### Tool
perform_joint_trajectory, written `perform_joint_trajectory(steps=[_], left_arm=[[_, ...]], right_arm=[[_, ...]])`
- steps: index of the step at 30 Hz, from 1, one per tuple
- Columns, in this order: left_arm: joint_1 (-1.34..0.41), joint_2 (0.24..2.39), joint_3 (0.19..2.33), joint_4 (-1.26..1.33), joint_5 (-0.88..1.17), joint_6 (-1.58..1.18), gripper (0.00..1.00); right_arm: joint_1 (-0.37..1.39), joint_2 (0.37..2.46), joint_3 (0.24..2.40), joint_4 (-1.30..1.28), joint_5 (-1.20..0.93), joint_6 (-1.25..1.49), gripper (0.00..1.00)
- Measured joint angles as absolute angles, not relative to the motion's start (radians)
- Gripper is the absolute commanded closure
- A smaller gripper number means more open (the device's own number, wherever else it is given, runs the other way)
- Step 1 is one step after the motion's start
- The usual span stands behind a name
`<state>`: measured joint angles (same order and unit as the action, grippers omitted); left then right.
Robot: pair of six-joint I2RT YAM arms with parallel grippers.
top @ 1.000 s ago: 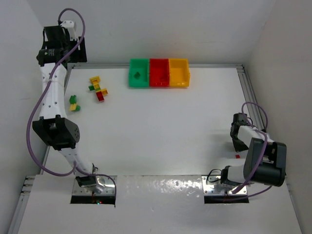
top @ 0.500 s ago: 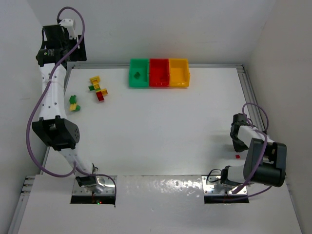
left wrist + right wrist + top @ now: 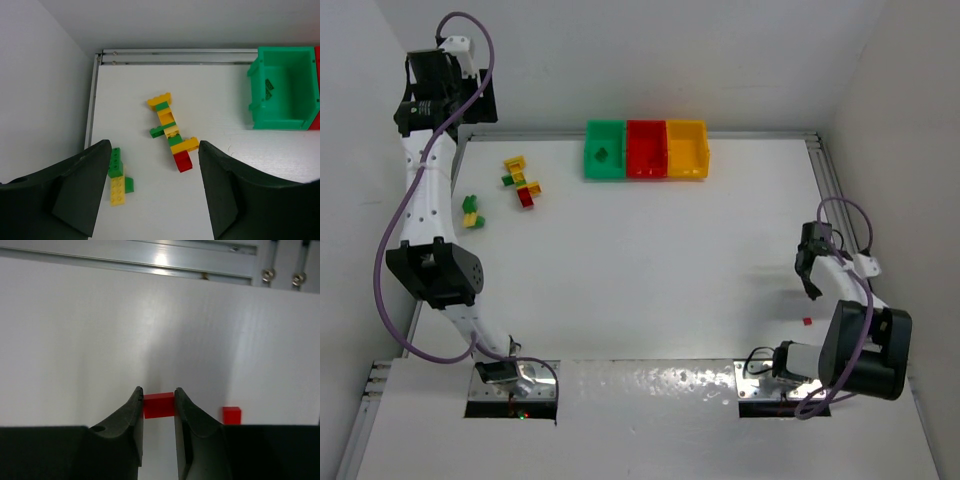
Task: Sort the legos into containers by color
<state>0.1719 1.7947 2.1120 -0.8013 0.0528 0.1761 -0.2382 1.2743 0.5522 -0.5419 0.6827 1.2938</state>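
Note:
My right gripper (image 3: 812,286) is shut on a small red lego (image 3: 159,405), held just above the table near the right edge. A second small red lego (image 3: 807,321) lies on the table beside it and also shows in the right wrist view (image 3: 231,415). The green bin (image 3: 590,150), red bin (image 3: 646,127) and yellow bin (image 3: 687,125) stand in a row at the far middle. My left gripper (image 3: 438,92) is open and empty, high above a chain of yellow, green and red legos (image 3: 170,131) and a small green-and-yellow cluster (image 3: 117,175).
The lego chain (image 3: 523,180) and the small cluster (image 3: 471,211) lie at the far left of the table. An aluminium rail (image 3: 825,180) runs along the right edge, close to my right arm. The green bin (image 3: 255,85) holds a green piece.
My right gripper has risen a little and shifted toward the far side, holding the red lego. The other red lego stays on the table. The left arm has not moved.

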Motion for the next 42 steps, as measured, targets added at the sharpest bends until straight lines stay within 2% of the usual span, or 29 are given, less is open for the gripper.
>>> perform_joint_trajectory(steps=[6,11,15,19,22,26,32,38,39,40,42], left_arm=[[0.172,1.792,2.083,-0.769,0.053,0.173,0.31],[0.172,1.777,2.026,-0.759,0.050,0.166,0.32],[0.172,1.756,1.964,-0.760,0.021,0.154,0.31],[0.172,1.729,1.855,-0.759,-0.038,0.146,0.31],[0.172,1.726,1.781,-0.767,-0.065,0.143,0.31],[0.172,1.726,1.733,-0.785,-0.076,0.136,0.31],[0.172,1.731,1.731,-0.781,-0.076,0.134,0.31],[0.172,1.767,1.737,-0.782,-0.080,0.134,0.31],[0.172,1.775,1.740,-0.782,-0.080,0.134,0.31],[0.172,1.783,1.743,-0.782,-0.080,0.134,0.31],[0.172,1.795,1.745,-0.783,-0.081,0.134,0.31]], right_arm=[[-0.089,1.286,0.666,-0.465,0.699,1.179,1.00],[0.116,1.430,0.894,-0.370,0.659,1.046,1.00],[0.209,1.618,1.124,-0.206,0.453,0.917,1.00],[0.279,1.876,1.470,-0.122,0.250,0.783,1.00],[0.337,2.061,1.727,-0.068,0.139,0.717,1.00],[0.398,2.273,1.964,0.033,0.047,0.695,1.00],[0.424,2.481,2.065,0.157,0.046,0.691,1.00],[0.414,2.547,2.072,0.184,0.071,0.677,1.00],[0.413,2.547,2.072,0.195,0.072,0.674,0.98],[0.412,2.547,2.073,0.209,0.072,0.671,0.87],[0.412,2.547,2.074,0.225,0.074,0.662,0.79]])
